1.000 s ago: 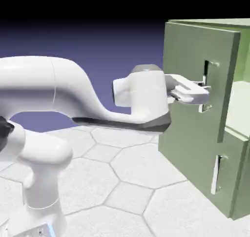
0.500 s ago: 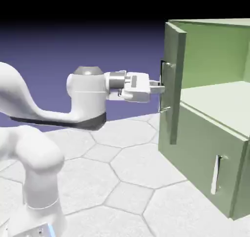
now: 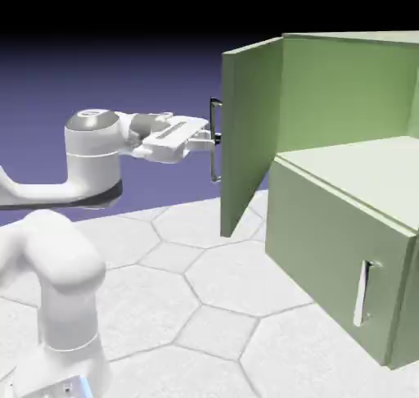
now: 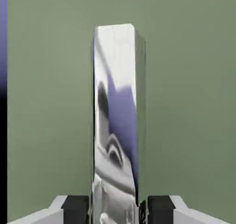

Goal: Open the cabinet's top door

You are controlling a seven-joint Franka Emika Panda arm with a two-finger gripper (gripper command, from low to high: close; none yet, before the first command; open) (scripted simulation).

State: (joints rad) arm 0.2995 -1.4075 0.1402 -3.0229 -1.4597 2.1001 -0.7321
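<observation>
Silver handle (image 4: 115,121) in pincer (image 3: 211,140), top door (image 3: 250,134) ajar

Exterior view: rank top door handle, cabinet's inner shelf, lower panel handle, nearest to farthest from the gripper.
1. Top door handle: clamped in the gripper, on the swung-open top door.
2. Inner shelf: inside the cabinet, to the right.
3. Lower panel handle: far lower right.

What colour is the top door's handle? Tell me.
Shiny silver vertical bar handle, clearest in the hand view.
</observation>
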